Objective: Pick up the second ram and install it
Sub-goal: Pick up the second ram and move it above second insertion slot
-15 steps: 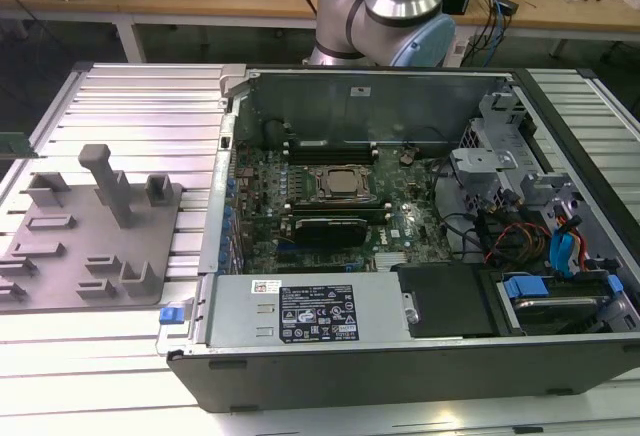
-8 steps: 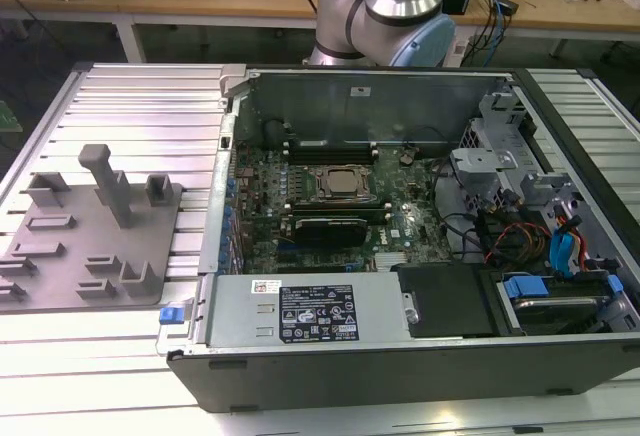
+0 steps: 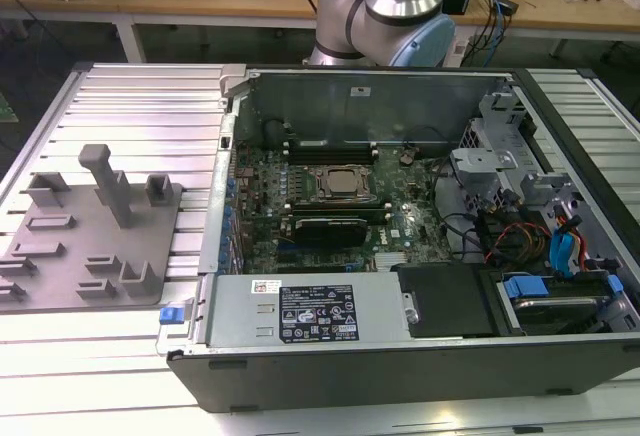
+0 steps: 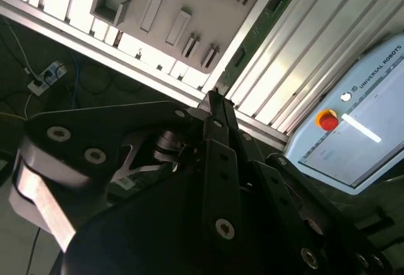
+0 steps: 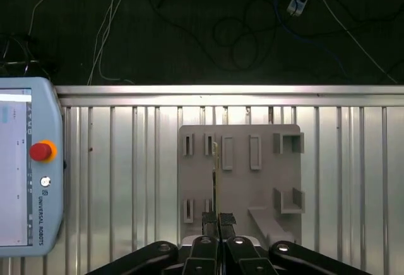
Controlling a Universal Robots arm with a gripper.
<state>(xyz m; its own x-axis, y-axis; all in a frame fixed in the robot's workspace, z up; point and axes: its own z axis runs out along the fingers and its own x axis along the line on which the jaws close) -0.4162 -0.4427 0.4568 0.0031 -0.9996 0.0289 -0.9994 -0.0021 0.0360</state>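
Above the grey tray [image 5: 240, 190], gripping the second ram [image 5: 215, 161] in closed hand [image 5: 218, 218]; lifted, not yet seated in computer [image 3: 400, 376].

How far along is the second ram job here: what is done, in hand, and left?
Done: the gripper is shut on the second ram, so it looks picked up. In hand: the ram sits edge-on over the grey slotted tray in the first wrist view. Left: it is not yet at the motherboard, so installing remains.
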